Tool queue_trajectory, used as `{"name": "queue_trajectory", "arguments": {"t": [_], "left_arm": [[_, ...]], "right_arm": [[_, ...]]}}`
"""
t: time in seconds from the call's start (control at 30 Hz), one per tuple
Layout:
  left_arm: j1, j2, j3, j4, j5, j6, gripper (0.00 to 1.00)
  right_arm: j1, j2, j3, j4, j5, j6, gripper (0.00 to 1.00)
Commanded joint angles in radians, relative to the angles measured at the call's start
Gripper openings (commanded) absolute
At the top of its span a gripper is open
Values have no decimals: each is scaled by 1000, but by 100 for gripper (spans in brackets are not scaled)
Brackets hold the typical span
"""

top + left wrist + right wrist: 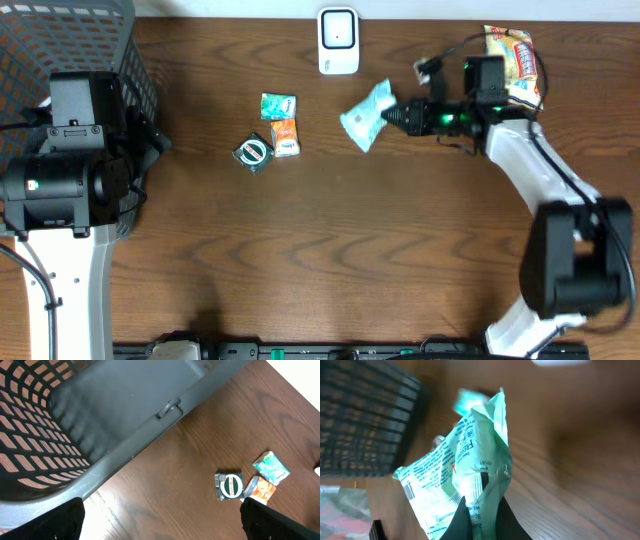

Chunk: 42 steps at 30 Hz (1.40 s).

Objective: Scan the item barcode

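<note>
Basket (125, 55): grey mesh, sat at 10 o'clock on the table (330, 260), partly under the left arm.
Left arm (62, 180): stood at 9 o'clock over the basket's rim, its wrist camera looking down on the basket wall and the wood beside it.
Left gripper (167, 522): fingers spread wide, nothing between them.
Small packets: a teal packet (279, 105), an orange packet (286, 137) and a dark round-label packet (252, 152) lay close together near 11 o'clock of the table's centre.
Scanner (338, 40): white, sat at 12 o'clock by the far edge.
Pouch (367, 115): pale green with printed text, just toward 5 o'clock of the scanner; a barcode (409, 491) showed near one edge in the right wrist view.
Right gripper (392, 115): fingers pressed together, pinching the pouch's 3 o'clock end.
Right arm (530, 170): rose from its base at 4 o'clock, then bent so the gripper pointed toward 9 o'clock.
Snack bag (512, 55): lay at 2 o'clock, just behind the right wrist.
</note>
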Motion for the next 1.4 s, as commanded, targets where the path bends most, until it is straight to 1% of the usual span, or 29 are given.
{"name": "queue_trajectory", "arguments": {"t": [0.0,0.13,0.23,0.3,0.33,0.4,0.47,0.7,0.9,1.37], "left_arm": [[7,0,5,-3,-10,-5,98],[7,0,5,-3,-10,-5,98],[7,0,5,-3,-10,-5,98],[7,0,5,-3,-10,-5,98],[7,0,5,-3,-10,-5,98],[7,0,5,-3,-10,-5,97],[7,0,5,-3,-10,-5,98],[7,0,5,-3,-10,-5,98],[7,0,5,-3,-10,-5,97],[7,0,5,-3,-10,-5,98]], "right_arm": [[32,-110,28,22,-68,-33,1],[77,-186,28,67,-60,10,1],[109,-192,28,85,-58,24,1],[139,-192,28,75,14,23,1],[159,-192,28,56,114,23,1],[185,-192,28,29,231,23,1],[202,-192,28,14,276,23,1],[227,-192,28,-8,280,18,1],[227,-192,28,-65,281,-31,1],[227,-192,28,-67,293,-34,1]]}}
